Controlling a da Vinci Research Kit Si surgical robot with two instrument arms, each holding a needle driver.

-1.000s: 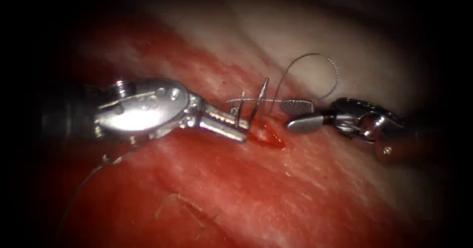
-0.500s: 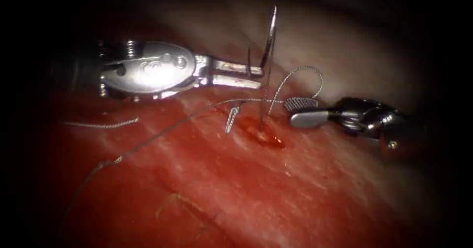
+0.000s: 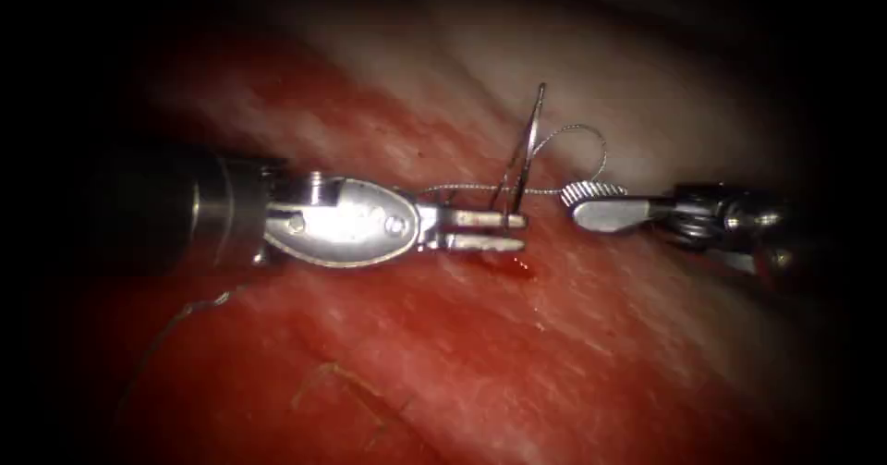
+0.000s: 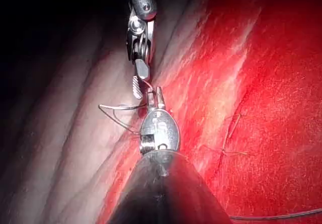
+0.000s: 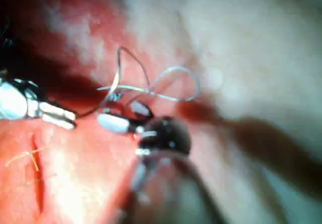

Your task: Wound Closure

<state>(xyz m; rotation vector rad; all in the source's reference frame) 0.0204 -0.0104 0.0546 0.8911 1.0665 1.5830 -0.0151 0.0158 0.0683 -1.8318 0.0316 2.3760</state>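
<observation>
Since half a second ago the left tool (image 3: 490, 230) has come back down from above the red fluid (image 3: 519, 263) to lie just beside it, on its left, and the needle (image 3: 525, 146) has come down with it. Its fingers (image 3: 480, 219) are clamped on the needle near the lower end of the curve; the rest of the curve rises free above the fluid, and I cannot tell whether its lowest part touches the tissue (image 3: 554, 363). The right tool (image 3: 596, 204) sits to the right of the fluid, a little further off than before, fingers apart and holding nothing. The thread (image 3: 462, 189) runs from the needle leftward under the left tool and loops up to the right, above the right tool.

My judgement is that the needle is stiff, thin, light and slippery, so it wants a firm hold on the body of the curve, clear of the point. The thread is limp and fine, easily snagged. The tissue looks soft and wet. No container is present.
</observation>
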